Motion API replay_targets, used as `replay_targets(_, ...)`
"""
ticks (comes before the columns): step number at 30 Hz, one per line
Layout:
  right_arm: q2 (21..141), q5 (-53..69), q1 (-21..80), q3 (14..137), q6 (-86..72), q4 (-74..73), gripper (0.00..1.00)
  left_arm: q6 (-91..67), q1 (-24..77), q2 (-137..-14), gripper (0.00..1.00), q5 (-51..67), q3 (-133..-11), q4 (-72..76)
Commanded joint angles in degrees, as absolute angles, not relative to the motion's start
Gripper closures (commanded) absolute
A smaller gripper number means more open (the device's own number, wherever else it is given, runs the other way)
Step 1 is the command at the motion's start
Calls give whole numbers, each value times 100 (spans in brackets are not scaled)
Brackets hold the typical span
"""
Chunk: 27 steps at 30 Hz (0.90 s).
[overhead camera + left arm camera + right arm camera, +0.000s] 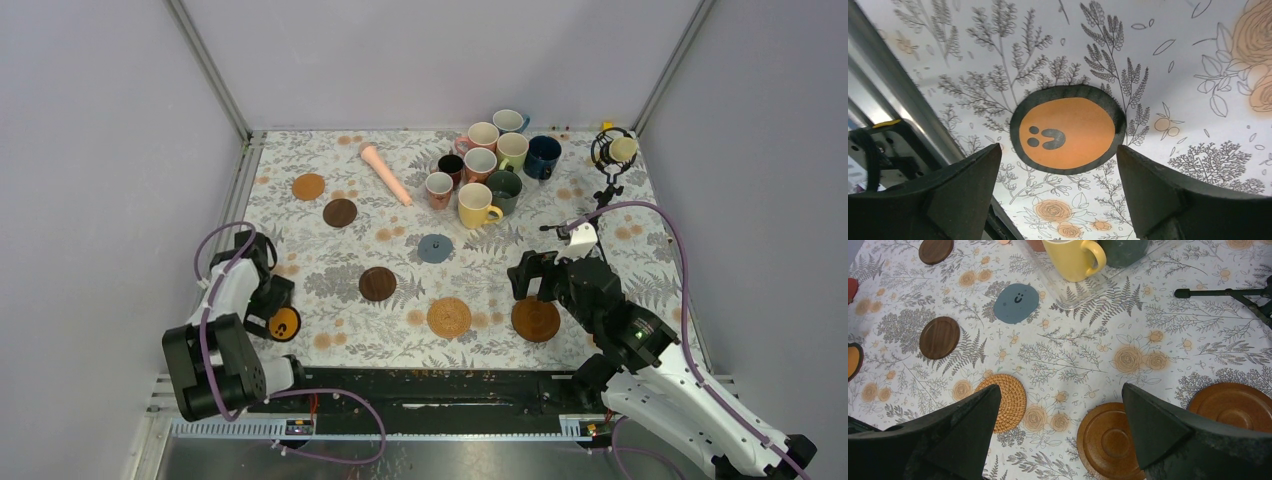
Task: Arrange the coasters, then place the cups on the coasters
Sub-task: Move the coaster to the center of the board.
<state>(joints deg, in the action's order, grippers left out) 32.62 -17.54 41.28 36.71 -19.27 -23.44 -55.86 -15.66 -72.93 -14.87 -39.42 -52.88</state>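
Observation:
Several coasters lie spread on the floral cloth: orange wood (308, 186), dark brown (340, 212), grey-blue (435, 248), another dark brown (377, 284), tan woven (449, 317) and brown wood (536, 319). A black-rimmed orange coaster (1067, 130) lies flat just ahead of my left gripper (1059, 147), which is open and holds nothing. My right gripper (1060, 386) hovers open between the woven coaster (1010, 399) and a wood coaster (1108, 440). The cups (490, 165) stand clustered at the back, with the yellow cup (475, 204) nearest.
A pink tapered stick (386, 173) lies left of the cups. A small tripod microphone (612, 155) stands at the back right, its legs (1228, 292) reaching toward the right arm. Another wood coaster (1235, 405) lies right of my right gripper. Walls enclose three sides.

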Motion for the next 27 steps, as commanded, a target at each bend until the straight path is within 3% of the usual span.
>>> replay_targets(1,3200,-1899,4162,3645,-1838,-2125,1,-6094,-1691,-6756,16,-2160,-4170,-5783)
replay_targets(3,3151,-1908,4165,3630,-1847,-2127,1,-6320,-1749,-6619,25,-2332,-4107,-5954)
replay_targets(10,3090,-1911,4155,3655,-1846,-2180,1,-6912,-1864,-6837,78,-2794,-4057,-6498)
replay_targets(15,3060,-1915,4159,3664,-1833,-2180,1,-6950,-1903,-7390,100,-2651,-3902,-6259)
replay_targets(22,3097,-1879,4161,3679,-1815,-2180,1,-6850,-1866,-8198,100,-1980,-3940,-6042)
replay_targets(27,3184,-1885,4164,3698,-1801,-2182,1,-6586,-1748,-7835,100,-1720,-3821,-5460)
